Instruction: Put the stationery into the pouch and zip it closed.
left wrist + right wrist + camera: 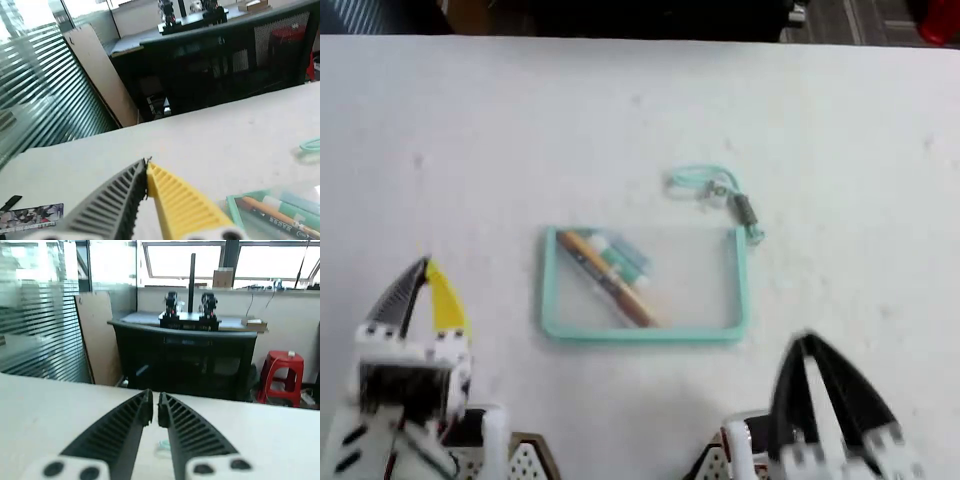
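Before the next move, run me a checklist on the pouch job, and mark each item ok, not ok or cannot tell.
1. Stationery in the pouch: ok. The pencil and the pale items beside it lie within the teal rim.
2. Zip closed: cannot tell. Its slider is too small to make out.
3. Left hand free: ok. Shut, holding nothing, apart from the pouch.
4. Right hand free: ok. Shut, empty, apart from the pouch.
5. Strap out of the way: ok. It lies on the table past the pouch's far corner.
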